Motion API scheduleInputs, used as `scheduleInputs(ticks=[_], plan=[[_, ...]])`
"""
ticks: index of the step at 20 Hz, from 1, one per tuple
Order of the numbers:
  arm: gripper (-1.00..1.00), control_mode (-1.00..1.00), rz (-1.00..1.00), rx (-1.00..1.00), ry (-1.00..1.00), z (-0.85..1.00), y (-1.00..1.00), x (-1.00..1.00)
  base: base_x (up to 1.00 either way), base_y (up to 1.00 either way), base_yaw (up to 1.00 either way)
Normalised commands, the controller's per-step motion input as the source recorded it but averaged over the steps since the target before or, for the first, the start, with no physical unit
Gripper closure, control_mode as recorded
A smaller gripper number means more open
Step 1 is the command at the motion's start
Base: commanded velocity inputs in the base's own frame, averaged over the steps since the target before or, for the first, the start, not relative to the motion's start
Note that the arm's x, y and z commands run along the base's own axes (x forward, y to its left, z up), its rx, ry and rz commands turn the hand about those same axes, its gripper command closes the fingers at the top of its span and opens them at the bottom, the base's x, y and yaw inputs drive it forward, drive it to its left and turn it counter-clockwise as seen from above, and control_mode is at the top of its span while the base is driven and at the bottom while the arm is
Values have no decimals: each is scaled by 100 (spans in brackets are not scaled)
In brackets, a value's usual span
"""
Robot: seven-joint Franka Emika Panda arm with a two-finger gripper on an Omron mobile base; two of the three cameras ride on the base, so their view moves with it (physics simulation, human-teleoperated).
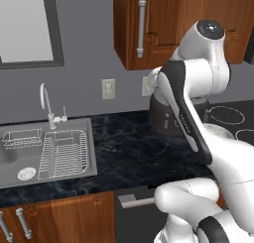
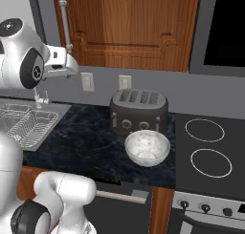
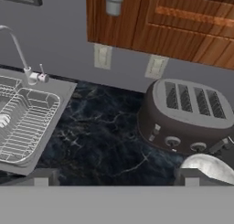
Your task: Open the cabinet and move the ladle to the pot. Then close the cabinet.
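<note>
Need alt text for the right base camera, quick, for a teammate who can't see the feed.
A closed wooden wall cabinet with a long silver handle hangs above a dark counter. On it stand a toaster and a white bowl; stove right, sink left.

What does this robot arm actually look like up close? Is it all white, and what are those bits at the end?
Mostly glossy white, rounded shells with dark grey to black bands and caps at the joints, like a chain of smooth tubes. No loose cables show. At its tip, the gripper has two small, blocky, dark grey fingers.
</note>
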Motion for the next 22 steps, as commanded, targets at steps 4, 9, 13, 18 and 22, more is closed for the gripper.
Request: scheduleInputs(ticks=[4, 9, 13, 18, 22], plan=[[-100, -100, 5, -1, -4, 41, 0, 0, 0, 0, 0], [-100, -100, 1, -2, -2, 31, 9, 6, 0, 0, 0], [-100, -100, 0, -1, -1, 22, 14, 16, 0, 0, 0], [-100, -100, 2, 0, 3, 22, 17, 28, 0, 0, 0], [-100, -100, 4, 0, 1, 24, 12, 24, 0, 0, 0]])
